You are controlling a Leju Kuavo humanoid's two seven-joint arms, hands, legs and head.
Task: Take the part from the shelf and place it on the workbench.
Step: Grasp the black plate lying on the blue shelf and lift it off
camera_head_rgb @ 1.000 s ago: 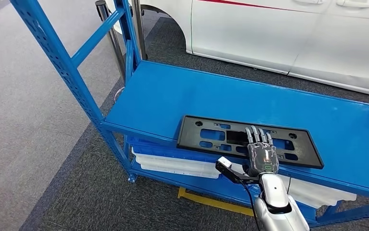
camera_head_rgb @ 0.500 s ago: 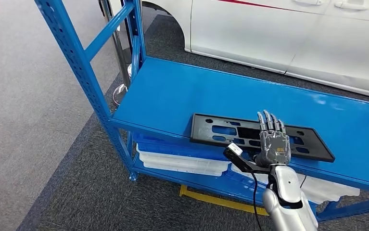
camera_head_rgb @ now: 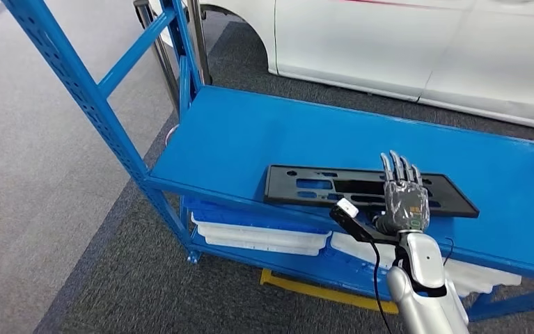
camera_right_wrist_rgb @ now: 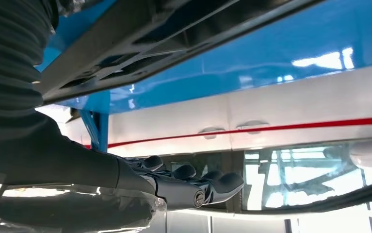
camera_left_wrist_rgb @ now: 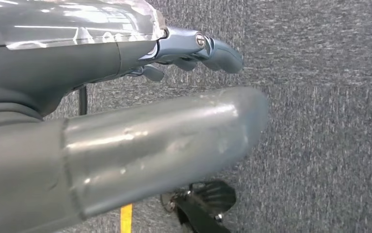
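Early stage from where I sit: the black part (camera_head_rgb: 365, 189) lies on the blue shelf (camera_head_rgb: 250, 139), near its front edge, so pickup isn't finished and the workbench leg hasn't begun. I don't see a workbench in any view. My right hand (camera_head_rgb: 404, 198) is over the part's right half, fingers stretched out and slightly apart, pointing away from me. The part looks tilted, front edge a bit raised, but I can't tell if the thumb is under it or if there's any real grip; the right wrist view shows the part's underside against the shelf and straight fingers (camera_right_wrist_rgb: 193, 187), no clear pinch. Left hand (camera_left_wrist_rgb: 125, 131) hangs at my side over the grey carpet (camera_left_wrist_rgb: 319, 97), holding nothing, fingers loosely extended. White trays (camera_head_rgb: 264, 236) sit on the lower level, a white car (camera_head_rgb: 417, 49) stands behind. Left to do, as I judge it: secure the grip, lift, turn, find the bench, set it down.
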